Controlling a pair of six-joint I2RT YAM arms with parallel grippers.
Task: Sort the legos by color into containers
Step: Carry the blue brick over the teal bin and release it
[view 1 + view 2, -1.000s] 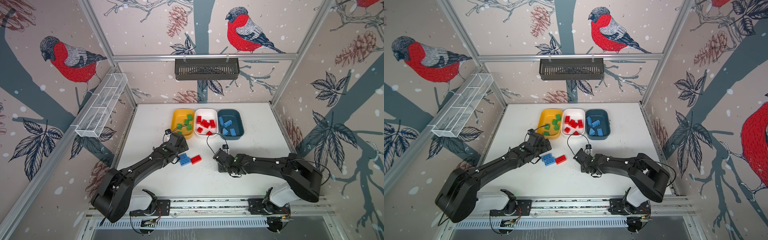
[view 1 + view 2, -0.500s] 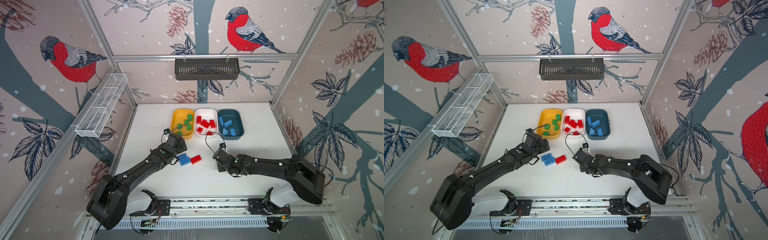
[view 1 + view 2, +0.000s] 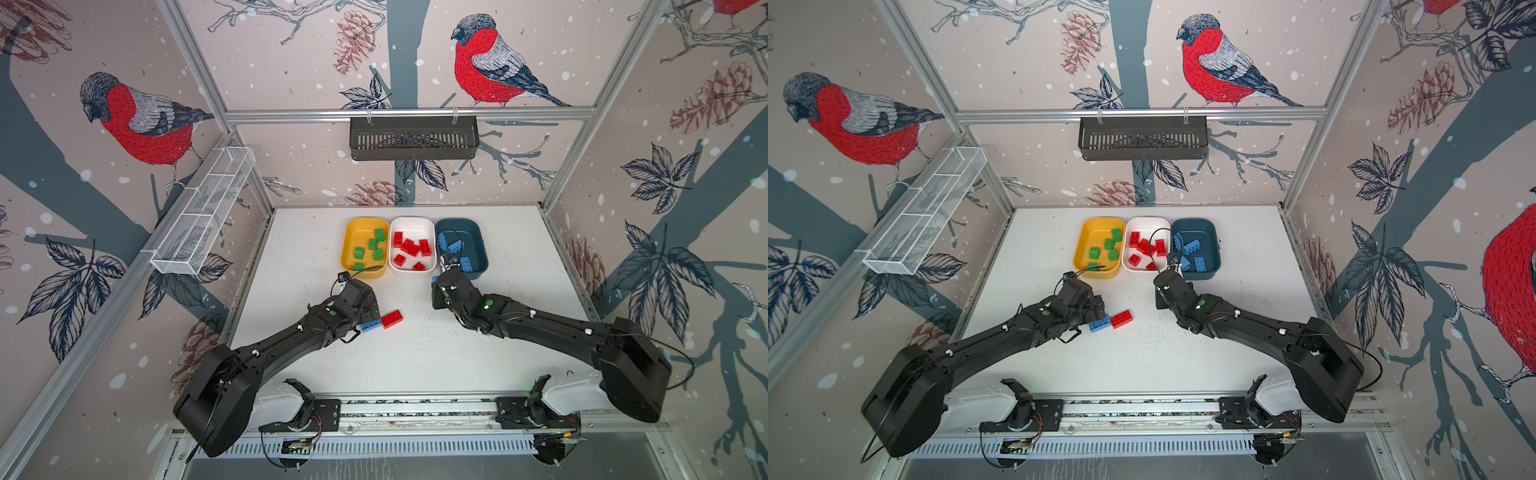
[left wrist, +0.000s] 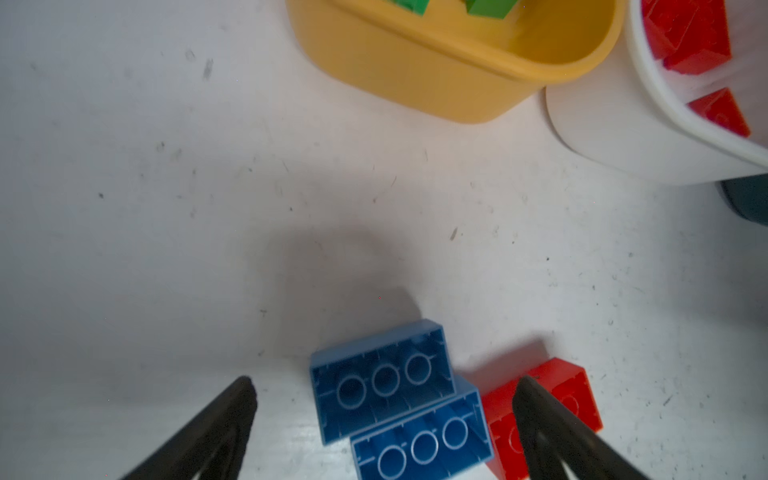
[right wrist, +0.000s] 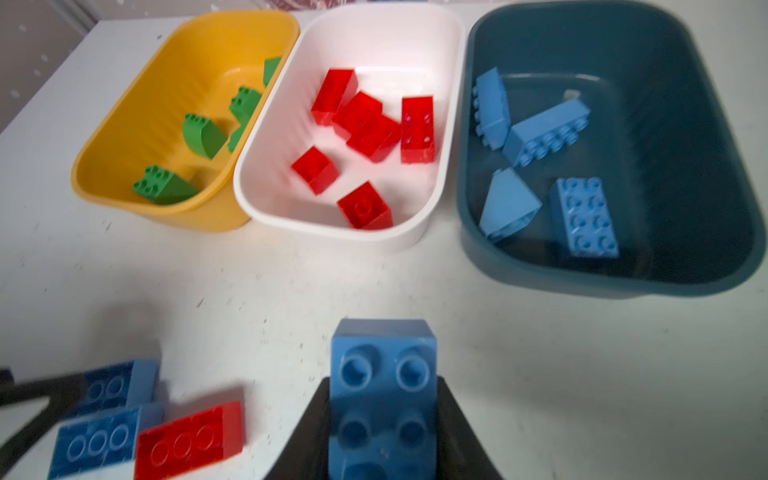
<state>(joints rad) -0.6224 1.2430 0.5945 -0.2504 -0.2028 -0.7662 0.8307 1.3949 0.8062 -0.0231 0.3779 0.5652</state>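
Pincers: my right pincer (image 5: 384, 380) is pinching a light blue studded plastic brick (image 5: 384, 415), studs up, one black finger on each long side. It sits off the near corner of the white rounded plastic tub (image 5: 332, 235), on the teal side. My left pincer (image 4: 384, 382) is spread wide over the white table (image 4: 166, 208), nearer my base than the white tub. Between its fingers lie two blue rectangular bricks (image 4: 380, 380), hollow side up, touching each other. A red rectangular brick (image 4: 579, 382) touches them, partly under one finger. Red bricks (image 5: 370, 124) lie in the white tub. Against its left side, the yellow plastic tub (image 5: 124, 124) holds green bricks (image 5: 166, 187). Just beside its right, the dark teal plastic tub (image 5: 540, 282) holds light blue bricks (image 5: 582, 216).
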